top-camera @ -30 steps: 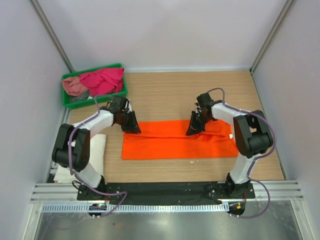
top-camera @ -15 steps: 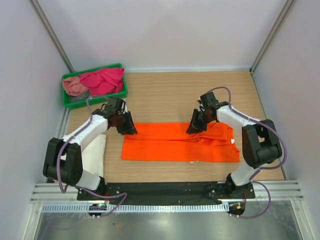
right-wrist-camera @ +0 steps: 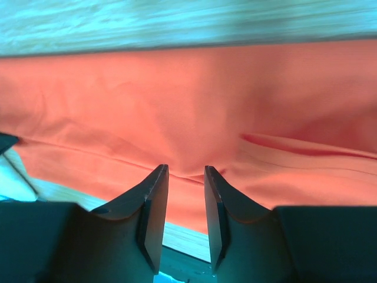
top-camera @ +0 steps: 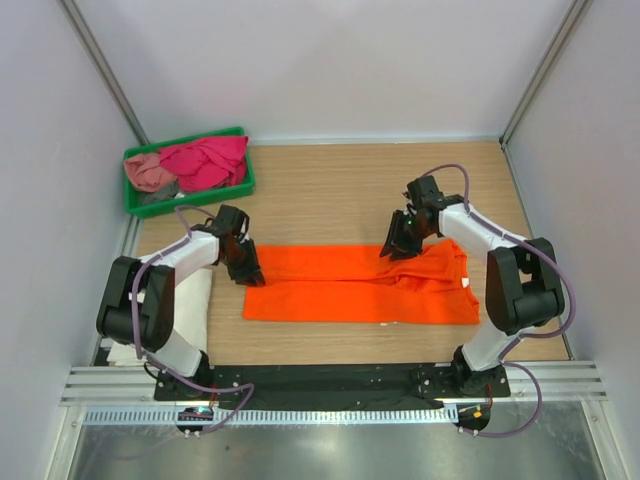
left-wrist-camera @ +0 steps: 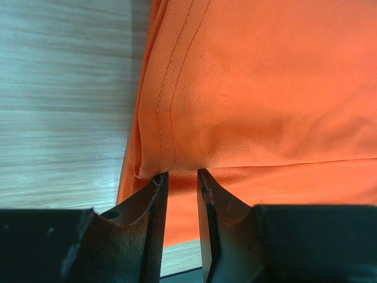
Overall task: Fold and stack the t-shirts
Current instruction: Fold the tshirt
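Observation:
The bright orange t-shirt (top-camera: 350, 285) lies as a long folded band across the table's middle. My left gripper (top-camera: 250, 272) is at its left end, and in the left wrist view the gripper (left-wrist-camera: 182, 174) stands only slightly open, its tips against the folded hem (left-wrist-camera: 159, 118). My right gripper (top-camera: 393, 247) is at the shirt's far edge right of centre. The right wrist view shows it (right-wrist-camera: 187, 171) open over the cloth (right-wrist-camera: 194, 106), nothing pinched. A white t-shirt (top-camera: 190, 295) lies folded by the left arm.
A green tray (top-camera: 180, 140) at the back left holds a magenta shirt (top-camera: 205, 160) and a dusty pink one (top-camera: 148, 172). Bare wood lies behind the orange shirt. Grey walls close in both sides and the back.
My right gripper's jaws have widened and let go of the cloth. The left gripper has slid toward me along the shirt's left end. The shirt's right part now lies rumpled.

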Motion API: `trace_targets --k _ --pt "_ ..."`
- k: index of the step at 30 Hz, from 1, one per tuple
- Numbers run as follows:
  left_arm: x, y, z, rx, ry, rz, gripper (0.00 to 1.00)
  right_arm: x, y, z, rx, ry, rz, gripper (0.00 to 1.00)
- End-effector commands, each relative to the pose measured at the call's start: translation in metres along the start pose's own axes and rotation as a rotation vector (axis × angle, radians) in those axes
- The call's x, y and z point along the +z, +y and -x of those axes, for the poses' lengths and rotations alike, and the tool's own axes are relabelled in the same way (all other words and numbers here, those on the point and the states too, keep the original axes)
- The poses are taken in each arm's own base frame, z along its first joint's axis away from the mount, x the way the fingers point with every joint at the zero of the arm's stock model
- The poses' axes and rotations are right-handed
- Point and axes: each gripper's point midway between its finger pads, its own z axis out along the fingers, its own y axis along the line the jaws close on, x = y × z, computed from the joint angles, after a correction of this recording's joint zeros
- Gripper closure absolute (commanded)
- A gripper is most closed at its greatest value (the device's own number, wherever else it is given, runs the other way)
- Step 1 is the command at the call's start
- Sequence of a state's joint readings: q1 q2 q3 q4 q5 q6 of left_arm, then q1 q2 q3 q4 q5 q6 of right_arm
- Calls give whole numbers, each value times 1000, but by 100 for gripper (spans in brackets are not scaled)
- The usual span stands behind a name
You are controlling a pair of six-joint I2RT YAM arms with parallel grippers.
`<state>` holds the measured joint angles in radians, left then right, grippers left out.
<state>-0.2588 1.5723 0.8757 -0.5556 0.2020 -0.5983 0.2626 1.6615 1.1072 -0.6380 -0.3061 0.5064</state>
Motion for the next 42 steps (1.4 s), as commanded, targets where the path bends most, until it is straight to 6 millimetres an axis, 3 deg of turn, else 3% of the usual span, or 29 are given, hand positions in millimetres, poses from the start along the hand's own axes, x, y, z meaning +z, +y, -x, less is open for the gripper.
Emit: trace_targets --k 1,5,10,12,18,21,35,39,41,42 --pt "-1 3 1 7 -14 6 73 -24 -15 16 -23 -71 -41 63" --pt "-28 -22 16 79 -92 -64 73 -31 -29 30 -9 -87 -67 61" --pt "-57 -62 35 167 -170 -130 73 -27 -17 51 -34 -81 -39 59" --pt "-54 -77 36 172 -162 -177 73 -17 -25 50 -34 -26 -71 58" --pt "-32 -144 15 230 -68 -372 76 2 -18 53 -38 26 -26 57" --pt "-22 -159 5 259 -31 -386 76 9 -19 50 -40 51 -24 57" --pt "-17 -159 -5 278 2 -380 76 2 -25 7 -30 124 5 60" --pt "-21 -158 -4 282 -14 -375 76 -25 -19 -3 -39 88 19 61" --pt "-21 -157 -4 285 -17 -371 76 -37 -16 -20 -12 110 39 61" --pt "-22 -156 -3 288 -22 -369 76 -44 -11 -43 32 140 91 61"
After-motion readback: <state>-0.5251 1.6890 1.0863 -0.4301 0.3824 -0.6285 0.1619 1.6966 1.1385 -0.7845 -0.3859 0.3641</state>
